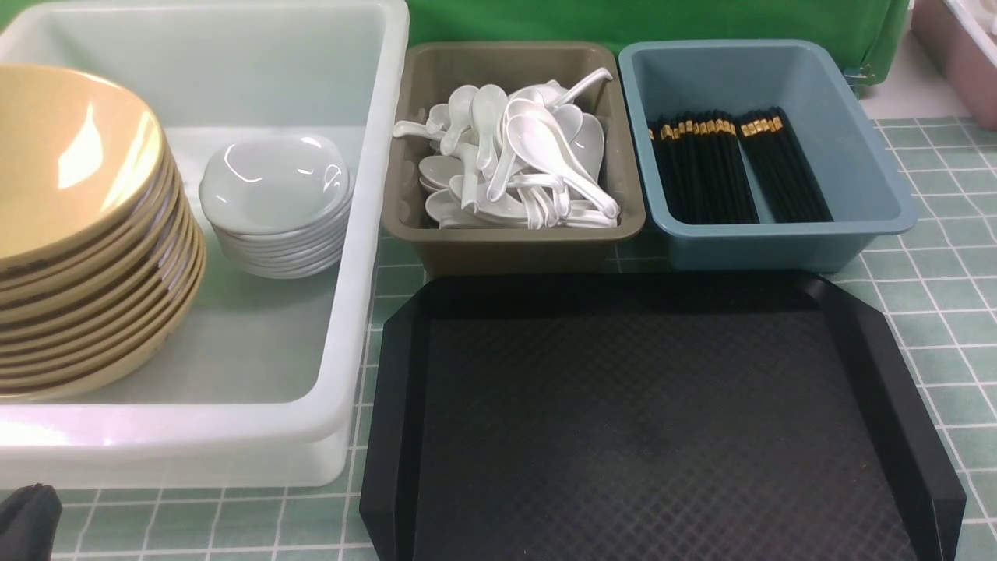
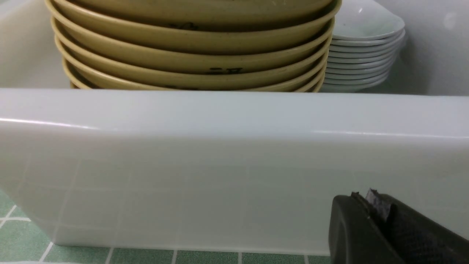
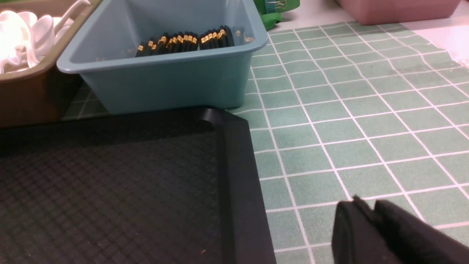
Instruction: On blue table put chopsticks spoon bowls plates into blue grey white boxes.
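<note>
A stack of yellow bowls (image 1: 78, 234) (image 2: 190, 55) and a stack of small white bowls (image 1: 273, 202) (image 2: 362, 47) sit inside the white box (image 1: 374, 195). White spoons (image 1: 522, 156) fill the grey box (image 1: 514, 245). Black chopsticks (image 1: 732, 167) (image 3: 183, 40) lie in the blue box (image 1: 857, 156) (image 3: 165, 84). My left gripper (image 2: 370, 200) is shut and low, just outside the white box's near wall (image 2: 220, 165); only its dark tip (image 1: 27, 518) shows in the front view. My right gripper (image 3: 366, 207) hovers over the tiled cloth beside the tray, jaws slightly apart and holding nothing.
A black tray (image 1: 646, 428) (image 3: 110, 183) lies in front of the grey and blue boxes with nothing on it. A pink box (image 1: 958, 54) (image 3: 395, 9) stands at the far right. A green backdrop (image 1: 623, 19) rises behind the boxes.
</note>
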Available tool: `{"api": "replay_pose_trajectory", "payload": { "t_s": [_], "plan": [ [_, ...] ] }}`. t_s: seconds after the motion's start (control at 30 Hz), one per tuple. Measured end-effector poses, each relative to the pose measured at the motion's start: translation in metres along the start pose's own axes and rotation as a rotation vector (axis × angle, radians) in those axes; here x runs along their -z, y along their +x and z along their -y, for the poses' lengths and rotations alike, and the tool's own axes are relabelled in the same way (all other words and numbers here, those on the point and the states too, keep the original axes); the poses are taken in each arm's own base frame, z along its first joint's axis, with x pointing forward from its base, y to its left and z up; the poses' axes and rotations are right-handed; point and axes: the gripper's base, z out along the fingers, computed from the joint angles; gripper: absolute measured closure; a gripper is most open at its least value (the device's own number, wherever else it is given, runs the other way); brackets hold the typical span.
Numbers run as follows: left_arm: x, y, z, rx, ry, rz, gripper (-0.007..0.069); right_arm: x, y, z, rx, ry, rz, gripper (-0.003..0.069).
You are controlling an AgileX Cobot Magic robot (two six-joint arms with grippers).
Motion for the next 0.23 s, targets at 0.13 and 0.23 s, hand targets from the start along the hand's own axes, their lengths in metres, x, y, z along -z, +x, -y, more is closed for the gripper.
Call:
{"api": "replay_pose_trajectory", "payload": {
  "t_s": [0.13, 0.23],
  "plan": [
    [0.0000, 0.0000, 0.0000, 0.000, 0.000, 0.000, 0.0622, 0.0000, 0.0000, 0.0000, 0.000, 0.000, 0.000, 0.0548],
    [0.0000, 0.0000, 0.0000, 0.000, 0.000, 0.000, 0.0622, 0.0000, 0.0000, 0.0000, 0.000, 0.000, 0.000, 0.0546]
  ]
}}
